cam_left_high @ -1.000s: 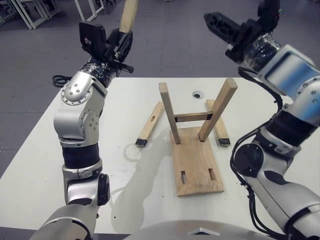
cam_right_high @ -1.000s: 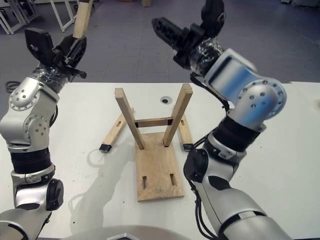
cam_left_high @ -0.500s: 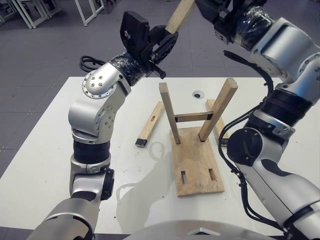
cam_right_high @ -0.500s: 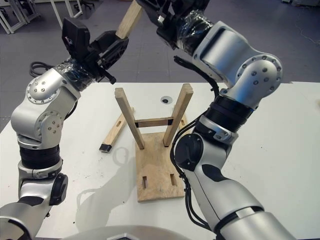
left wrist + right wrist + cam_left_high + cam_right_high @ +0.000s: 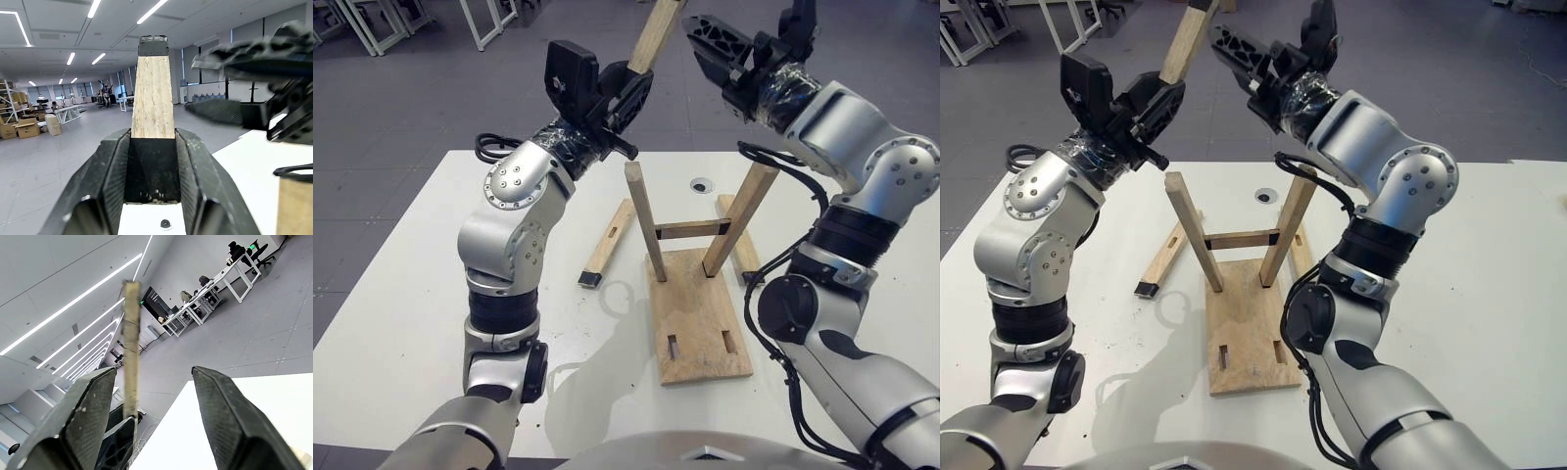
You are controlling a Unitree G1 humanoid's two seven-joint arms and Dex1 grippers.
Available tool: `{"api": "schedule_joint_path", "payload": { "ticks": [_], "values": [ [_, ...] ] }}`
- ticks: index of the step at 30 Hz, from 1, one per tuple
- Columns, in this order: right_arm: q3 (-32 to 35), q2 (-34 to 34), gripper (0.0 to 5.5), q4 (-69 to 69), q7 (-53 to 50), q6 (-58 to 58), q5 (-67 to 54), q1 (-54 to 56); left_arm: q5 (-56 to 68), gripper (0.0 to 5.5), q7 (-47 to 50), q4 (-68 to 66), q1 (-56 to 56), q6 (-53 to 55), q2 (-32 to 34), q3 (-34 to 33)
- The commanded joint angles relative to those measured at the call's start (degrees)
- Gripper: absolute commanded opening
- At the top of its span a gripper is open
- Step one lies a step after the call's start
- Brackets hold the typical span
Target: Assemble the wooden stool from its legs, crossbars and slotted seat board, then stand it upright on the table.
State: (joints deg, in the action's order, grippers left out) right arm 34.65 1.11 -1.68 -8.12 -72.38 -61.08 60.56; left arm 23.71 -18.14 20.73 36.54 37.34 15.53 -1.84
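Pale wooden leg pair (image 5: 644, 220) with thin crossbar (image 5: 690, 230) stands in slotted seat board (image 5: 697, 318); left gripper (image 5: 152, 136) clamps second crossbar (image 5: 656, 34), right gripper (image 5: 154, 371) apart; other half pending.

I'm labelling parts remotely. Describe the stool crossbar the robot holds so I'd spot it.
Above the white table's far edge, the left gripper clamps one wooden crossbar, black-capped end up. Unlike the two standing legs in the seat board and two flat legs beside it, it is off the table.
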Motion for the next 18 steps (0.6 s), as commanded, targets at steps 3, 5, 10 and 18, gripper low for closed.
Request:
{"api": "schedule_joint_path", "payload": {
  "ticks": [3,5,10,18],
  "values": [
    [-1.47,-0.59,2.85,0.45,-1.44,1.13,-3.83,0.05,-0.01,1.29,-0.9,2.0,-4.76,1.85,-0.3,4.05],
    [-1.97,-0.74,2.85,0.57,-1.99,1.33,-5.17,-0.15,-0.96,1.29,-1.2,0.44,-5.74,0.98,0.51,3.92],
    [-2.76,-0.44,2.62,0.69,-3.88,1.96,-7.77,-0.89,-0.24,1.29,-2.33,1.29,-7.19,1.21,0.71,4.5],
    [-2.97,-0.4,1.1,-0.54,-8.03,2.95,-15.61,-1.61,0.0,1.29,-3.32,2.21,-8.32,1.78,1.0,5.9]
  ]
}}
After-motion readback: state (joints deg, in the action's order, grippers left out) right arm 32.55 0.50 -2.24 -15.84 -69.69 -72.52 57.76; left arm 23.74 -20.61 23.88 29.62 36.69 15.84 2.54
